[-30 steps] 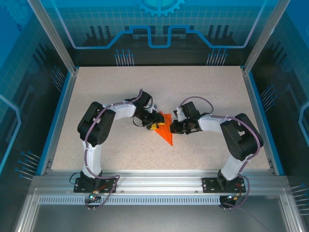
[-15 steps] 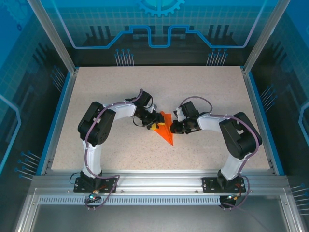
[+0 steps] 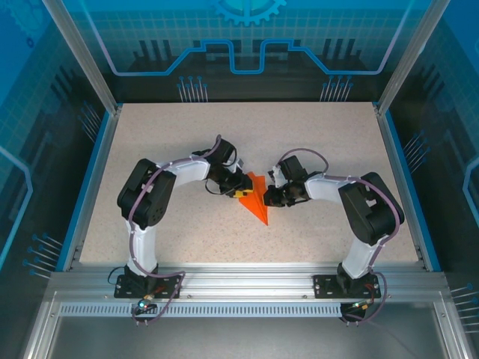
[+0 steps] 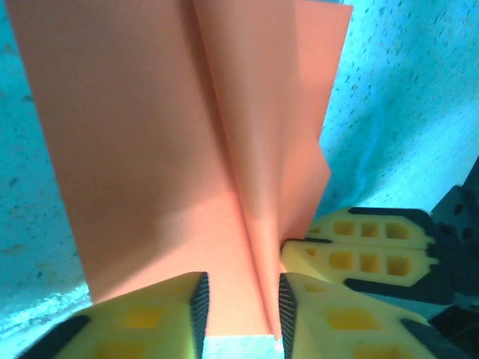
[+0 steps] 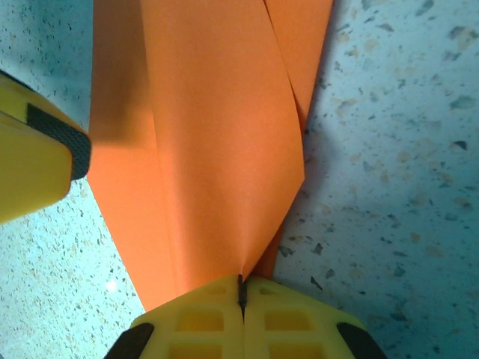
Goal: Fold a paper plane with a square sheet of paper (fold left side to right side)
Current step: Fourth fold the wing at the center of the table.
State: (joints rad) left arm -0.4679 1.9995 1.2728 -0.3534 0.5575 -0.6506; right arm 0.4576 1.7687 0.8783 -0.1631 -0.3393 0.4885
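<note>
The speckled surface point(image 3: 150, 149) spread all around the orange paper plane point(image 3: 257, 203), which lay flat with its nose toward the near side. On the plane's left, the left hand point(image 4: 240, 299) stood released, its fingers parted astride the raised central crease. On the plane's right, the right hand point(image 5: 241, 290) was clenched on the paper's edge.

Speckled table point(image 3: 150, 149) bears the orange paper plane point(image 3: 257, 203), apparently partly lifted

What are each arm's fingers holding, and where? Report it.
Right fingers pinch the orange paper at its edge; left fingers stand apart astride its ridge, gripping nothing.
</note>
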